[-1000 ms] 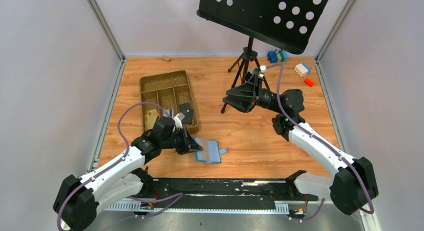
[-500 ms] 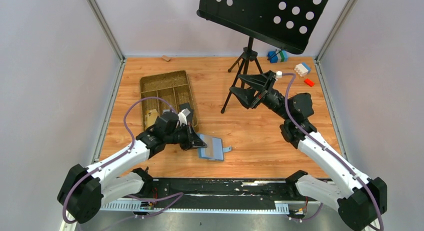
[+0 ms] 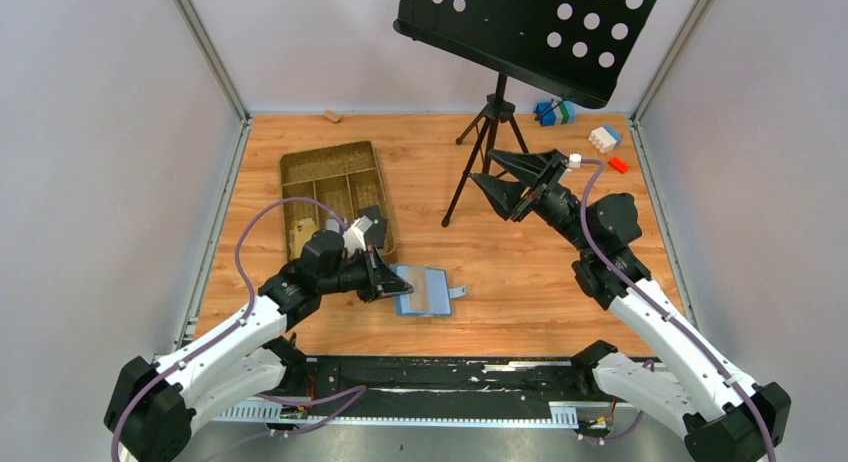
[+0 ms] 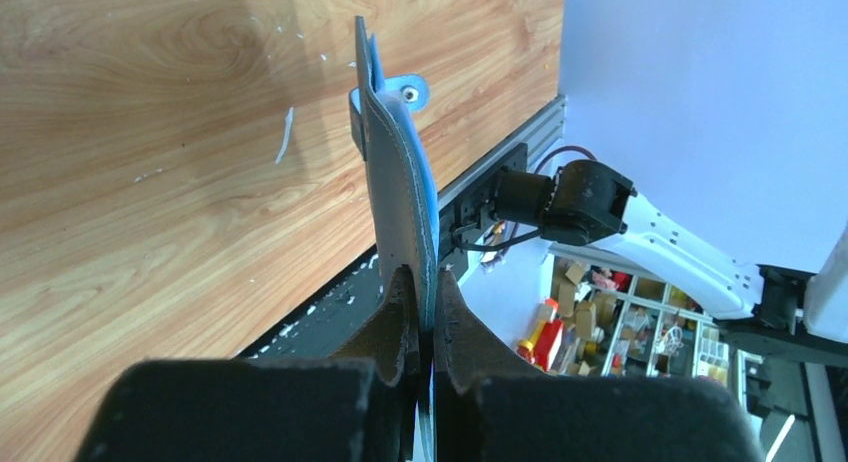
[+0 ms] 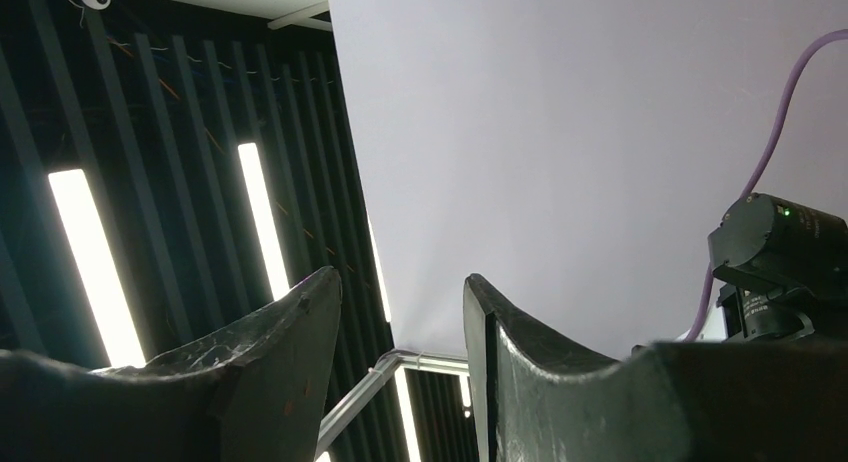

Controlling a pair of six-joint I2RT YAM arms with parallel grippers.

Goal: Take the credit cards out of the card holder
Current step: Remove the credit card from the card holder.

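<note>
The blue card holder [image 3: 428,291] is held above the wooden table, just right of the brown tray. My left gripper [image 3: 391,280] is shut on its left edge. In the left wrist view the card holder [image 4: 398,197] runs edge-on away from the left gripper [image 4: 428,300], its snap tab [image 4: 406,90] at the far end. A black credit card [image 3: 375,227] rests at the tray's near right corner; a grey one is mostly hidden behind my left wrist. My right gripper [image 3: 481,166] is raised by the tripod, open and empty; the right gripper [image 5: 400,287] faces wall and ceiling.
The brown compartmented tray [image 3: 335,187] stands left of centre. A music stand's tripod [image 3: 490,132] stands at the back, its black perforated desk [image 3: 530,32] overhead. Toy bricks [image 3: 605,137] lie at the back right and a small wooden block [image 3: 331,116] by the back wall.
My right arm has swung right and away from the tray, its gripper tilting upward. My left gripper has shifted the card holder slightly right and away from the near edge.
</note>
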